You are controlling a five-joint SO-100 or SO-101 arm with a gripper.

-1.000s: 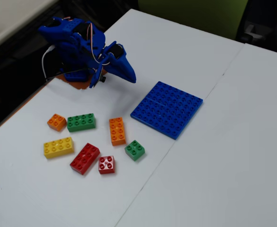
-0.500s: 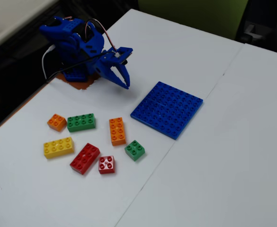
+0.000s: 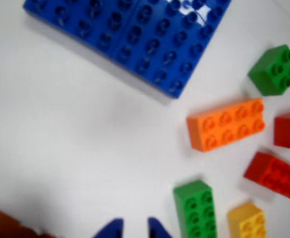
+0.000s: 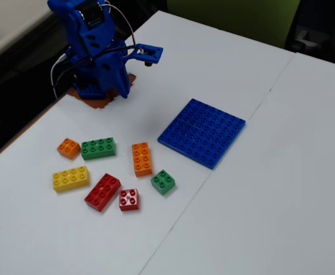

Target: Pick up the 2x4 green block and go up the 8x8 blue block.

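Note:
The 2x4 green block [image 3: 194, 208] lies on the white table at the bottom of the wrist view, just right of my fingertips. In the fixed view it [image 4: 98, 148] lies at the left among other bricks. The 8x8 blue block [image 3: 130, 34] lies flat at the top of the wrist view and right of centre in the fixed view [image 4: 201, 132]. My gripper [image 3: 136, 229] shows two blue tips with a gap between them, empty, above bare table. In the fixed view the arm is folded at the back left, with the gripper [image 4: 150, 54] raised well away from the bricks.
Around the green block lie an orange 2x4 brick [image 4: 141, 158], a small green brick [image 4: 163, 182], a small red brick [image 4: 129, 200], a red 2x4 brick [image 4: 102, 192], a yellow brick [image 4: 70, 178] and a small orange brick [image 4: 69, 148]. The table's edge runs along the left.

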